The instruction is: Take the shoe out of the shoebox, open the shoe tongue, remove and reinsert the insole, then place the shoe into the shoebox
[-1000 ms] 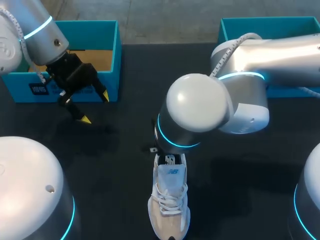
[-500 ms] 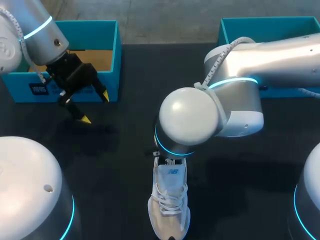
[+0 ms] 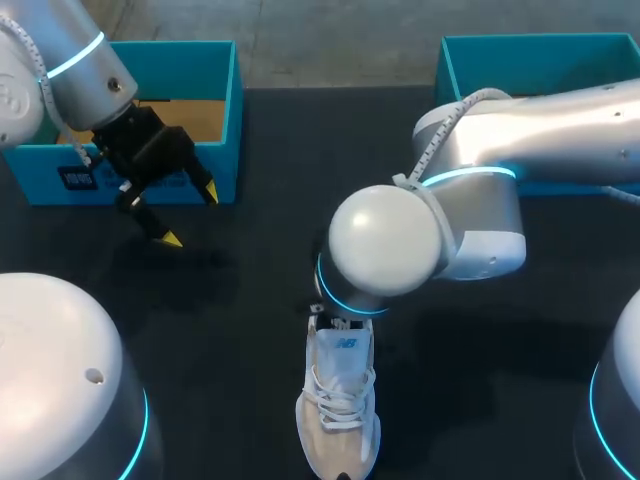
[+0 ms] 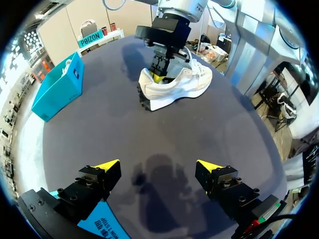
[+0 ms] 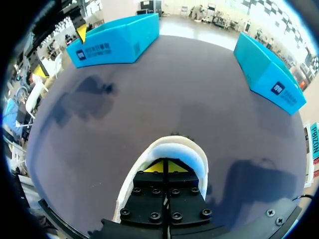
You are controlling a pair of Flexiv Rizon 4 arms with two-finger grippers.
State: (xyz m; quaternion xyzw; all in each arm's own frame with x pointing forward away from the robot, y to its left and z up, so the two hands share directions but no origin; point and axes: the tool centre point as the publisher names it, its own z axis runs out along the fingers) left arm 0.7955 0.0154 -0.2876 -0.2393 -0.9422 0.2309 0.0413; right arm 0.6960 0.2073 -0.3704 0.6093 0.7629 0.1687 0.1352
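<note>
At the bench's far left corner stands a teal shoebox with its top open. The head view shows only bare brown cardboard on its floor, part of which is hidden behind the left arm. A second teal box sits at the far right corner. From above, the right arm covers most of it, so its inside cannot be seen there. The left wrist view catches that box from the side, with something pale showing over its rim, too small to name.

The shoe is in neither box. It stands upright on its sole on the dark bench, near the front middle and well apart from both boxes, with its toe toward the front edge.

The left pincer hangs wide open just in front of the teal shoebox, holding nothing. Its own view shows the two yellow tips spread apart with bare bench between them.

The head view hides the right pincer under the arm's rounded joint. The right wrist view shows its yellow tips pressed together inside the shoe's heel opening, with the padded collar curving around them. Whether anything is pinched between them cannot be told. The left wrist view shows the shoe side-on, with that pincer entering it from above.
</note>
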